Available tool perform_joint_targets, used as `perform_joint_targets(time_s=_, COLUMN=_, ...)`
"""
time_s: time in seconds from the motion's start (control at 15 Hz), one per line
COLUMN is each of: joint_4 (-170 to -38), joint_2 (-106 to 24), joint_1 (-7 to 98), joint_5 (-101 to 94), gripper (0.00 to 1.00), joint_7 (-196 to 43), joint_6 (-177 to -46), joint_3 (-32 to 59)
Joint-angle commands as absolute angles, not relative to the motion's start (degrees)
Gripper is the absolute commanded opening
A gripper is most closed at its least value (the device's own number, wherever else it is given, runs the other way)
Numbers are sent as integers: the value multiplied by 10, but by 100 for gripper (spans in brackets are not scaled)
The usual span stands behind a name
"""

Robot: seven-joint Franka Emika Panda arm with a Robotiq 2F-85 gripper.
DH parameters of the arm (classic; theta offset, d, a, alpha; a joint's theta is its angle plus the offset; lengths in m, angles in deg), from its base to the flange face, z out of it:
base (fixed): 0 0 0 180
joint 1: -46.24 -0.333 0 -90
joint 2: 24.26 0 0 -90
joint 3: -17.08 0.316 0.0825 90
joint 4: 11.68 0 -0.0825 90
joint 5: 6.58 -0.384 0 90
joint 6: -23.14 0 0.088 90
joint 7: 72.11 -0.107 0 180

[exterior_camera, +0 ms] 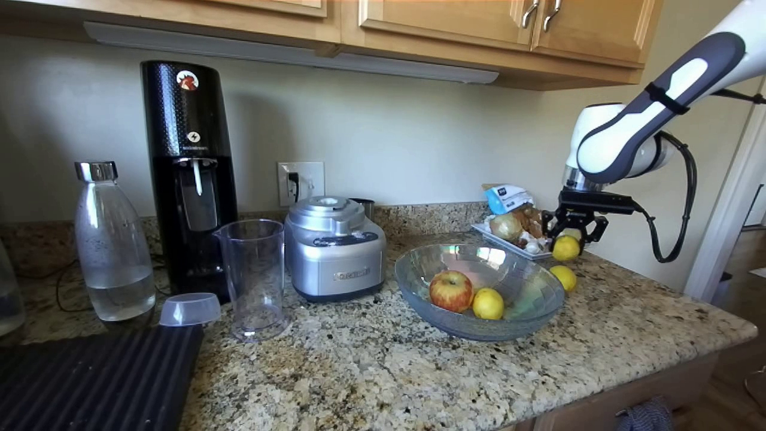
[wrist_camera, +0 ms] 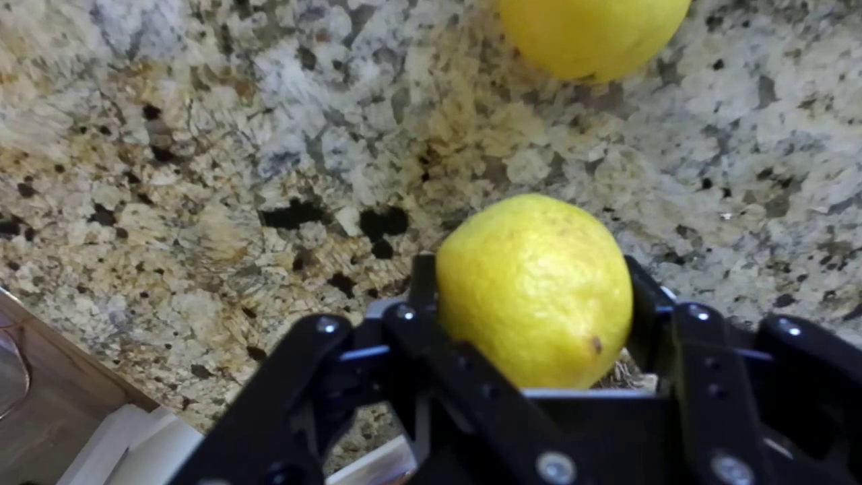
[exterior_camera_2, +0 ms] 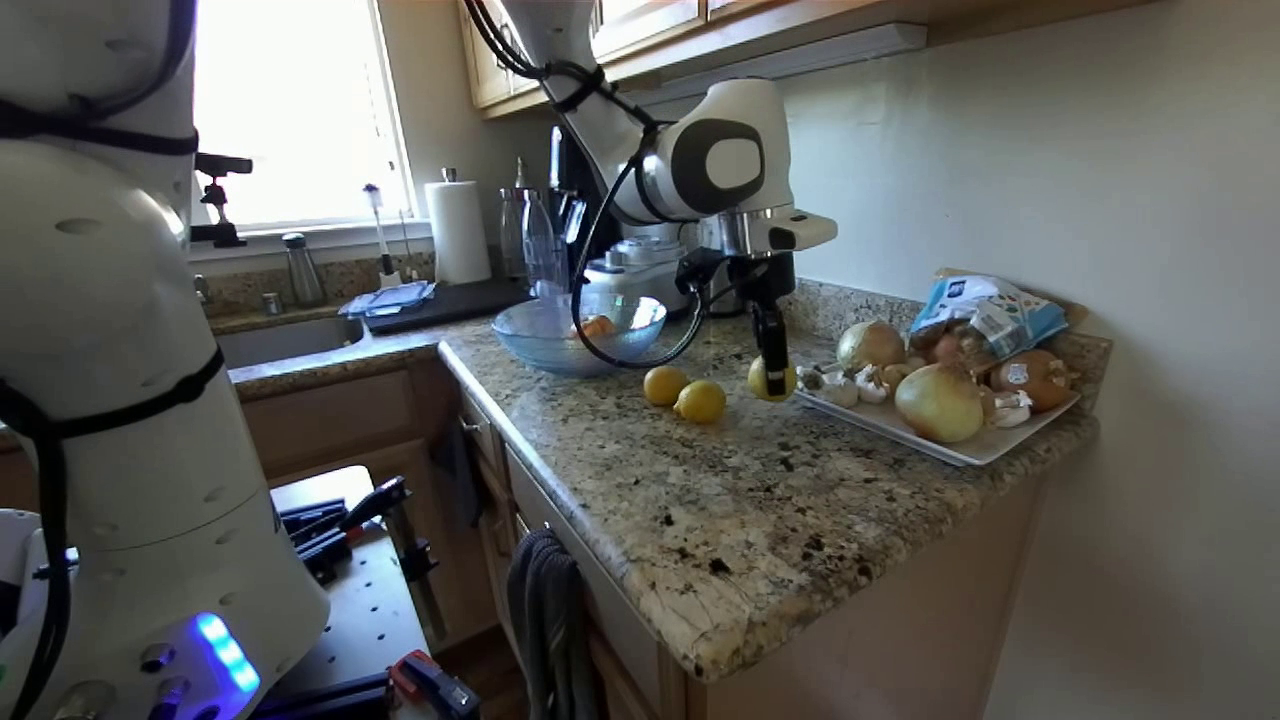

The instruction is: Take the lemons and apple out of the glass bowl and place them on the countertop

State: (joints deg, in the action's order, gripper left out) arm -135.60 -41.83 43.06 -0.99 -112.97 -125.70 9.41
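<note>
Setting-down of a yellow lemon [wrist_camera: 535,300]. The Robotiq gripper [wrist_camera: 532,271] holds it by opposite sides, jaws parted only by the fruit's width. In an exterior view this lemon hangs low over, or meets, the granite countertop [exterior_camera_2: 770,520] (contact is not clear), near the left end of the white plate [exterior_camera_2: 995,440]; to its left lie a far lemon [exterior_camera_2: 664,386] and a near lemon [exterior_camera_2: 701,402], close together. The glass bowl [exterior_camera: 467,329] contains a red-and-yellow apple [exterior_camera: 450,291] and one further lemon [exterior_camera: 489,304]. The step in hand appears to be the release. It is best done by lowering vertically until the countertop bears the fruit, then parting the jaws slowly and evenly, since a rounded lemon may roll; a straight upward withdrawal should then spare the plate and the neighbouring fruit before the bowl's contents are fetched.
</note>
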Motion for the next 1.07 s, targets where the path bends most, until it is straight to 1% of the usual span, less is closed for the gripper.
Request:
perform_joint_targets(time_s=0.0, joint_4=-1370, joint_2=-423, joint_1=423, joint_5=-2, gripper=39, joint_7=-1142, joint_6=-1289, joint_3=80)
perform_joint_targets(time_s=0.27, joint_4=-1372, joint_2=-429, joint_1=415, joint_5=2, gripper=39, joint_7=-1149, joint_6=-1294, joint_3=72)
perform_joint_targets(time_s=0.33, joint_4=-1375, joint_2=-426, joint_1=413, joint_5=3, gripper=56, joint_7=-1148, joint_6=-1292, joint_3=71)
perform_joint_targets(time_s=0.4, joint_4=-1376, joint_2=-424, joint_1=411, joint_5=4, gripper=78, joint_7=-1148, joint_6=-1292, joint_3=70)
perform_joint_targets(time_s=0.47, joint_4=-1378, joint_2=-421, joint_1=408, joint_5=7, gripper=89, joint_7=-1149, joint_6=-1291, joint_3=69)
perform_joint_targets(time_s=0.53, joint_4=-1380, joint_2=-419, joint_1=407, joint_5=5, gripper=95, joint_7=-1145, joint_6=-1289, joint_3=71)
perform_joint_targets(time_s=0.67, joint_4=-1380, joint_2=-417, joint_1=405, joint_5=5, gripper=100, joint_7=-1147, joint_6=-1288, joint_3=71)
perform_joint_targets(time_s=1.0, joint_4=-1387, joint_2=-402, joint_1=397, joint_5=20, gripper=100, joint_7=-1153, joint_6=-1289, joint_3=63)
